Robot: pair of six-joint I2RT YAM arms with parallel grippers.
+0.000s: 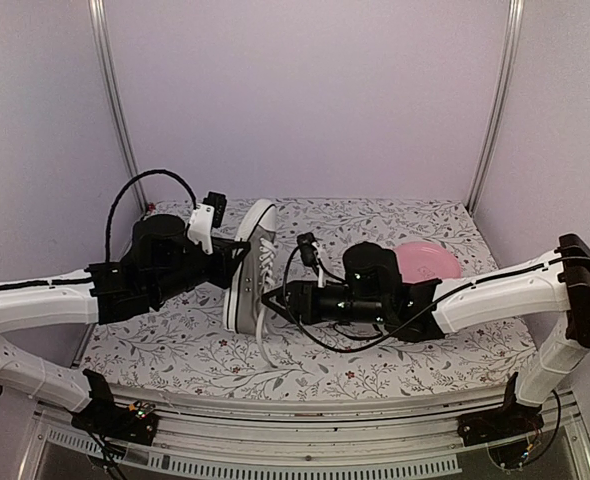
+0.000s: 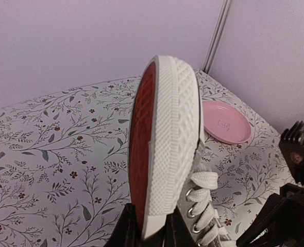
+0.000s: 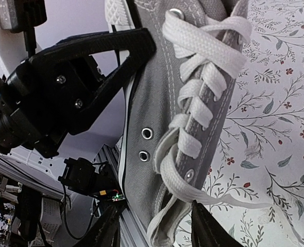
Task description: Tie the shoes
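The sneaker is held up off the table, a little left of the table's middle. Its long axis runs roughly up and down, toe up. The red-and-white sole faces left and the laces face right.

My left gripper is clamped on the sole's rim, one finger on the tread side and one on the canvas side, holding the shoe up. My right gripper comes in from the right at the ankle end of the lacing. Its jaws are apart and the loose lace strands hang just in front of the gap. One lace tail trails downward.

So the laces lie straight ahead of my right gripper, which is the nearer one for taking a strand. I judge the knot not yet begun. The pink plate sits well apart, toward the far right corner.
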